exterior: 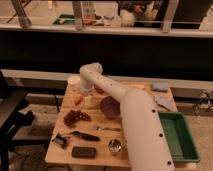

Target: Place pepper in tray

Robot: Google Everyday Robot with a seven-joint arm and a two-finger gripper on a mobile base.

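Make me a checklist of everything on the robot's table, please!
Surface: wooden table, crowded with small things.
Job's things: orange pepper lies on the table's left side; green tray sits at the right edge, pepper not in it.
Clutter: purple bowl, grapes, white cup, metal cup, dark tool, blue cloth.
Grippers: gripper low over the table, right beside the pepper.
Cables: dark cord hangs left of the table, more at right.
Surroundings: dark chair at left; counter behind.
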